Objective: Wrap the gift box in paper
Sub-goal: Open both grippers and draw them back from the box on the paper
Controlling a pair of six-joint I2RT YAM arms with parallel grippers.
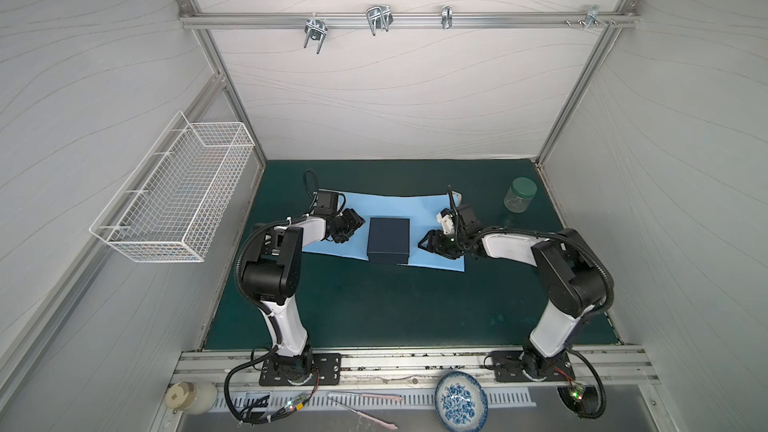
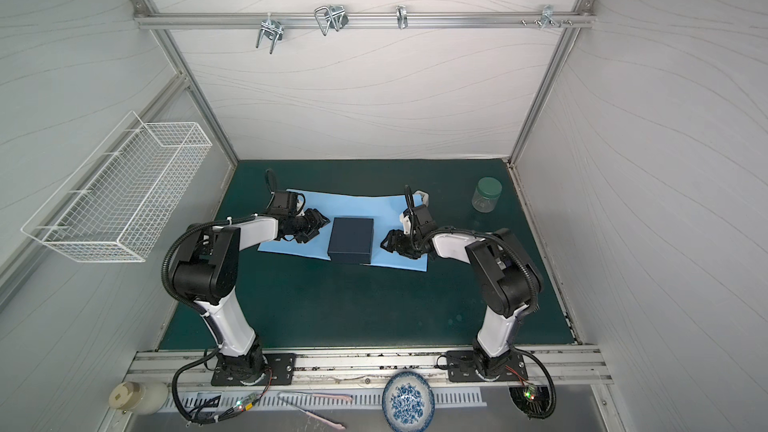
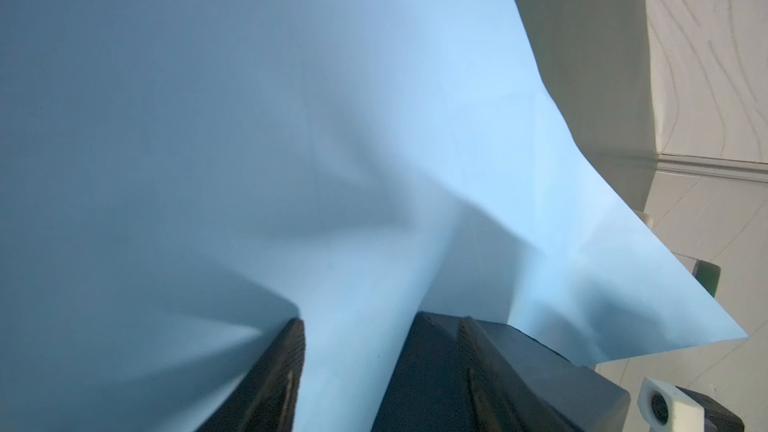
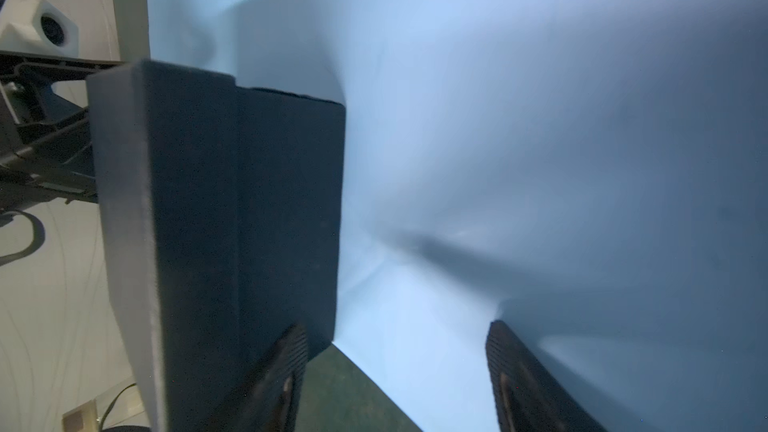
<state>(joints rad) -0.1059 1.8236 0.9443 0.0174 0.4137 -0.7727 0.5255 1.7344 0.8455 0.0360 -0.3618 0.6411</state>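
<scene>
gift box (image 1: 388,238) on paper (image 1: 395,207) | between left gripper (image 1: 353,231), right gripper (image 1: 424,241) | jaws apart

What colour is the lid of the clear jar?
Green. The jar lid shows best in a top view, near the mat's far right corner.

The gift box (image 1: 388,239) blocks the middle of the paper (image 1: 399,207). The left end effector (image 1: 355,231) and the right end effector (image 1: 423,241), both with jaws apart, flank it. Each leaves only a narrow strip of bare paper beside the box. In front of the paper, the counter (image 1: 374,309) lies open up to its front edge. Behind the paper, a band of counter runs free to the back wall (image 1: 395,110). A green-lidded jar (image 1: 519,195) stands near the paper's far right corner. A wire basket (image 1: 174,189) juts from the left wall, above the counter.
</scene>
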